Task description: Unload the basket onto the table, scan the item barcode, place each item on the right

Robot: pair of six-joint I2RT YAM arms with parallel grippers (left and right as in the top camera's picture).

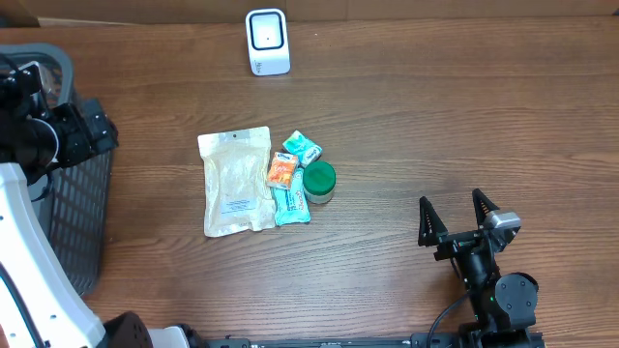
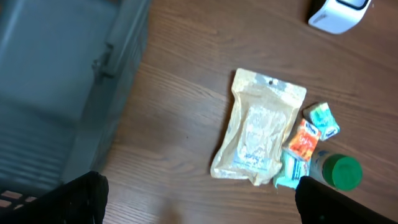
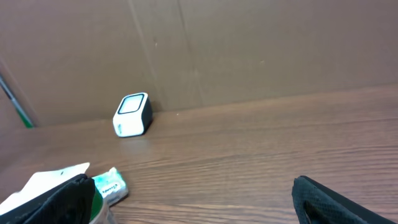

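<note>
Pouch (image 1: 237, 182) lies mid-table beside packets (image 1: 281, 172), left end effector (image 2: 199, 186) and right end effector (image 1: 450, 199) wide, well clear.

The brown wooden table (image 1: 435, 126) carries a small cluster near its middle. A flat beige pouch (image 1: 237, 182) lies on the left of the cluster. Just right of it lie a teal packet (image 1: 302, 147), an orange packet (image 1: 281, 172) and a long packet (image 1: 290, 205), touching one another. A green-lidded jar (image 1: 319, 181) stands upright against them on the right. A white scanner (image 1: 267, 42) stands well apart at the far edge. A dark mesh basket (image 1: 82, 213) stands at the left edge.
</note>
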